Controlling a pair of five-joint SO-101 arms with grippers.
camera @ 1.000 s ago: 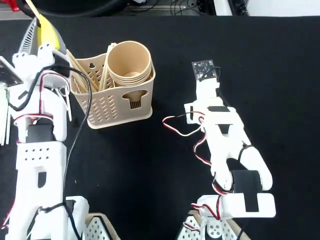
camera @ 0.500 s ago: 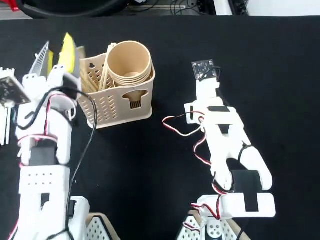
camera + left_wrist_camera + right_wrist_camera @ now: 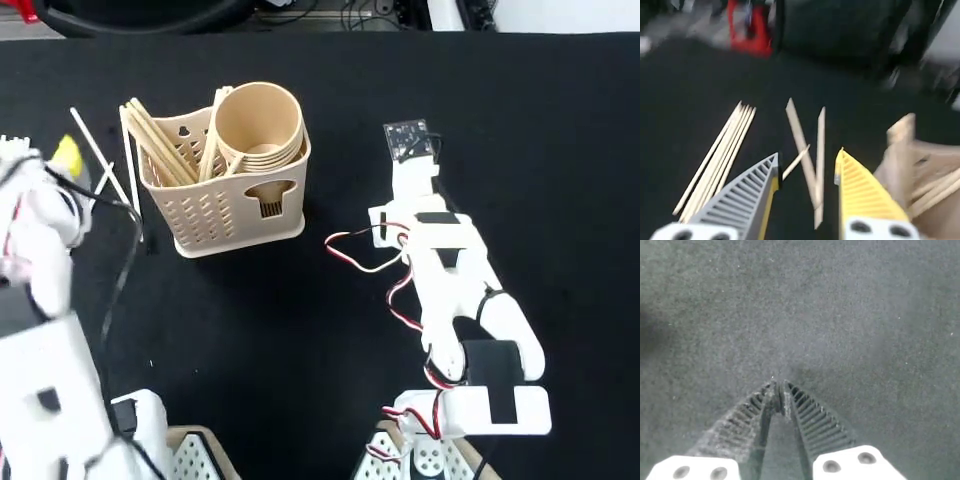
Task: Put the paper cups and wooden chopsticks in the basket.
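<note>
- At the near table edge, the right arm [image 3: 450, 270] lies stretched along the black table [image 3: 560, 150]. It looks parked, with no job on its side.
- right gripper [image 3: 776, 388]: fingers pressed together, empty, nose down at bare cloth, well apart from the basket.
- left gripper [image 3: 807, 155]: fingers spread with nothing between them, lined up on two loose chopsticks [image 3: 812, 165]. My read is that it's set up for the next pick.
- The loose chopsticks lie crossed on the table just beside the basket, so they're likely strays.
- bundle of chopsticks [image 3: 715, 160]: flat and parallel, further out to the side, not yet loaded.
- basket [image 3: 230, 215]: upright between the arms.
- paper cups [image 3: 258, 120]: nested as one stack inside the basket, which saves room.
- leaning chopsticks [image 3: 160, 150]: in the basket on the left arm's side, tips over the rim. They look too long to stand inside.
- Cups look done; the sticks on the table remain.
</note>
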